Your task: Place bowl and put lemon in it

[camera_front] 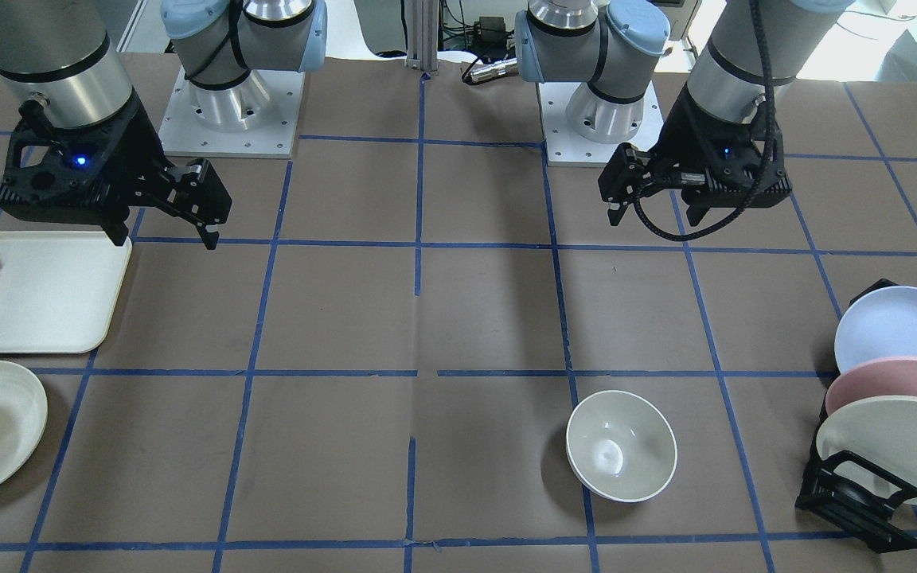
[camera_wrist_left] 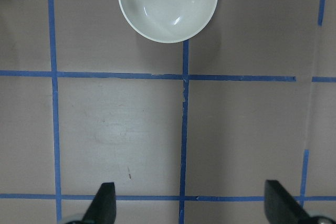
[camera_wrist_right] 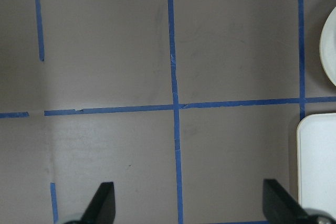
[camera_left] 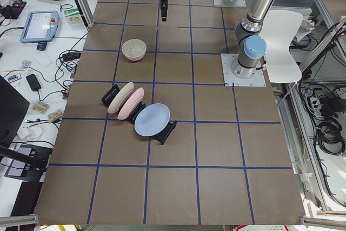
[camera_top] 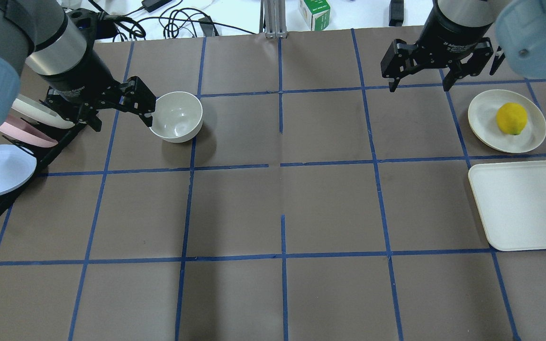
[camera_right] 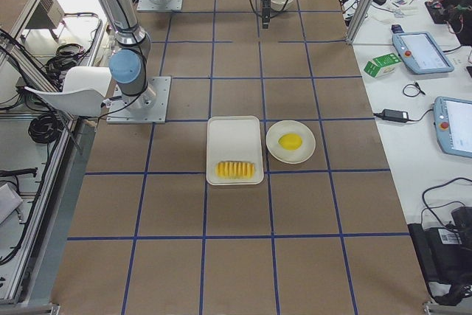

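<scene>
toward the operators' edge, on my left half of the table [camera_top: 282, 203], the bowl [camera_top: 176, 116] stood upright and empty, my left gripper [camera_wrist_left: 191, 205] spread wide nearby, grasping nothing. placing looked done; the lemon [camera_top: 512, 118] lay on a white plate [camera_top: 479, 116] near the right end. next, my right gripper [camera_top: 418, 84], also spread and empty, needed to reach it. the grippers' white lettering [camera_top: 458, 47] was too small to read.

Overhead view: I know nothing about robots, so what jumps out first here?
The bright yellow lemon on a white plate on the robot's right stands out most. Across from it, an empty bowl sits alone on the brown table. The left gripper and right gripper hang open above, holding nothing.
</scene>
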`<state>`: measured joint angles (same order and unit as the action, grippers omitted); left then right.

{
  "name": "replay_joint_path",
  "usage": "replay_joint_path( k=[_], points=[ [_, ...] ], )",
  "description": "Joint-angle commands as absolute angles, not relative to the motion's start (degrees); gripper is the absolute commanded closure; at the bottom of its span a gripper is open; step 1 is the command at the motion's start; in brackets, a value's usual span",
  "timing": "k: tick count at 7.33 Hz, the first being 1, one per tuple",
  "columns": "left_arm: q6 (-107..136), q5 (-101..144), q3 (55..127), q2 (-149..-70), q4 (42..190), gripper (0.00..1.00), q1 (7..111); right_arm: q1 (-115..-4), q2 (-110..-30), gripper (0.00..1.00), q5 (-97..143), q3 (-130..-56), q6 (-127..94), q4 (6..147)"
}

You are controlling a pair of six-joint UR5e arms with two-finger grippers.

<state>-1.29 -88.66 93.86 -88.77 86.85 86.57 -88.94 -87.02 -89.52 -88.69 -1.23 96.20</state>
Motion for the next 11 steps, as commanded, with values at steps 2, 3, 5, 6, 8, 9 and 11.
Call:
replay_joint_path(
  k=[2, 3, 5, 6, 8, 9, 11],
  points=[
    [-1.3, -88.1, 93.7, -89.2, 86.7, 0.00, 86.3, -88.9, -87.4, 0.00, -89.6, -88.9, -1.2, 96.2],
    [-1.3, -88.1, 93.3, -89.5, 86.7, 0.00, 86.0, -88.9, -87.4, 0.00, -89.6, -88.9, -1.3, 95.8],
    [-1.3, -88.3, 93.1, -89.6, 86.7, 0.00, 85.8, -88.7, -86.8, 0.00, -90.2, -89.0, -1.1, 95.8],
    [-1.3, -88.4, 93.3, -90.0, 86.3, 0.00, 85.6, -88.7, -87.1, 0.00, -90.2, -89.0, -1.1, 95.5],
    [-0.4, -88.4, 93.6, -90.8, 85.9, 0.00, 85.5, -88.6, -86.9, 0.00, -90.3, -88.9, -1.0, 95.7],
    [-0.4, -88.5, 93.1, -91.1, 85.9, 0.00, 85.4, -87.7, -86.6, 0.00, -90.1, -88.8, 1.1, 95.8],
    [-0.4, -88.3, 92.6, -92.5, 83.8, 0.00, 85.4, -80.8, -86.5, 0.00, -89.8, -88.5, 9.4, 95.6]
  ],
)
